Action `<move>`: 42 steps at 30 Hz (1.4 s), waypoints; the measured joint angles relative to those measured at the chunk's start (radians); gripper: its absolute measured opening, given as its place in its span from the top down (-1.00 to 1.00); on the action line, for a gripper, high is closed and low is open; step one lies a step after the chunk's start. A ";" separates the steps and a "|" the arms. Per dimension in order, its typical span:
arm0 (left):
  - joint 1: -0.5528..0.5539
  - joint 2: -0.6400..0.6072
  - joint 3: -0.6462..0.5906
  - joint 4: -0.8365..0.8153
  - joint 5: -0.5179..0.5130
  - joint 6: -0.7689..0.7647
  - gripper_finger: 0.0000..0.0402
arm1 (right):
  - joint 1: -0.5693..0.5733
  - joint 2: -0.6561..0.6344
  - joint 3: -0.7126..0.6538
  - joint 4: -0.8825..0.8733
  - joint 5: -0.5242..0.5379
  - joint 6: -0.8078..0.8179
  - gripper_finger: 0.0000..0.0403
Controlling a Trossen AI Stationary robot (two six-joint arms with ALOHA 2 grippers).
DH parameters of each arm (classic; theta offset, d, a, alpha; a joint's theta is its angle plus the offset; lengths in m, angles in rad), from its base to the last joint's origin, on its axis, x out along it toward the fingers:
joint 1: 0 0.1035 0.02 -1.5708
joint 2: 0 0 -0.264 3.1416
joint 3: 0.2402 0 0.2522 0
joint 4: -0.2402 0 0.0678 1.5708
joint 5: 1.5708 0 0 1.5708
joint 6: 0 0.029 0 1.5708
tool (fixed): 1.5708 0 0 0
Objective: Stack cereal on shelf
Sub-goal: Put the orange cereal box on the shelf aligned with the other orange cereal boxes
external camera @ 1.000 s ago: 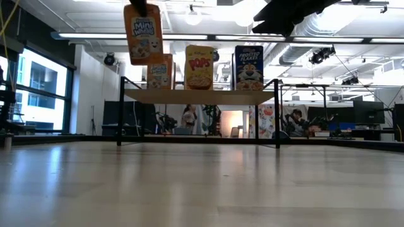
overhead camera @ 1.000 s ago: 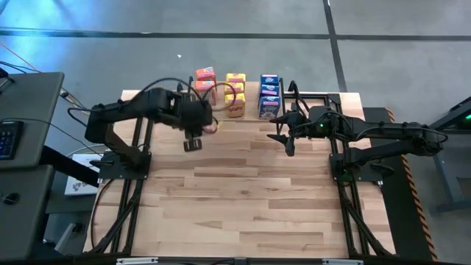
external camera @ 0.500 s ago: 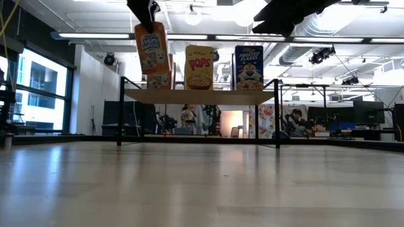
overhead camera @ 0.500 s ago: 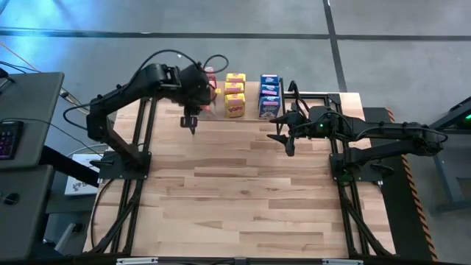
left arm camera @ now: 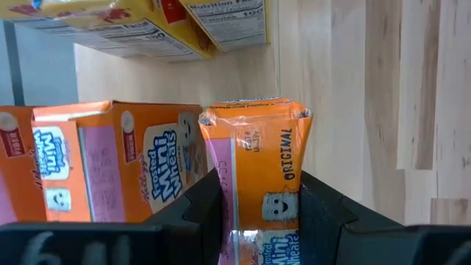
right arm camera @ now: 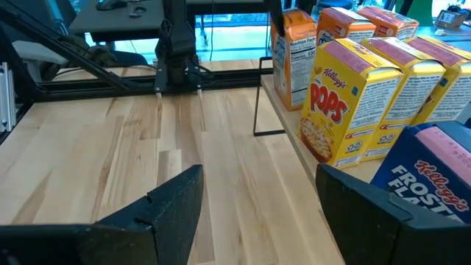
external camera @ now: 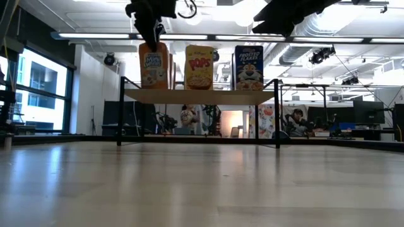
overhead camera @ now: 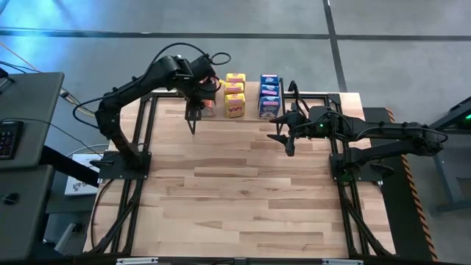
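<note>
The task looks almost done. On the shelf (external camera: 199, 95) the cereal boxes stand in three rows: orange boxes (left arm camera: 110, 158), yellow boxes (right arm camera: 360, 99) and blue boxes (overhead camera: 268, 94). The yellow and blue rows seem complete, judged from the high view. The left claw (left arm camera: 261, 213) is clamped on the top of the last orange box (external camera: 153, 64) and holds it upright at the front of the orange row, at or just above the shelf top; I cannot tell if it already touches. What is left is to set it down and let go. The right claw (right arm camera: 257, 206) waits over the tabletop (overhead camera: 243, 191) near the blue row, its fingers apart and holding nothing.

The boxes are small cardboard rectangles with glossy print; the held box is slightly crumpled at its top flap. The shelf has a pale wooden top on thin black metal legs. The tabletop is made of light wood planks.
</note>
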 joint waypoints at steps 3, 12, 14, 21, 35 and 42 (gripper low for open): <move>0.011 0.005 0.002 0.006 0.004 0.005 0.40 | 0.000 0.000 0.000 0.000 0.000 0.000 -0.28; 0.020 0.006 0.001 0.026 -0.001 0.017 0.39 | 0.000 0.000 0.000 0.000 0.000 0.000 -0.28; 0.025 0.006 0.001 0.028 0.001 0.016 0.36 | 0.000 0.000 0.000 0.000 0.000 0.000 -0.28; 0.031 0.007 0.000 0.029 0.000 0.009 0.25 | 0.000 0.000 0.000 0.000 0.000 0.000 -0.28; 0.030 0.007 0.000 0.027 0.000 0.005 0.09 | 0.000 0.000 0.000 0.000 0.000 0.000 -0.28; 0.030 0.007 0.000 0.027 0.000 -0.010 0.00 | 0.000 0.000 0.000 0.000 0.000 0.000 -0.28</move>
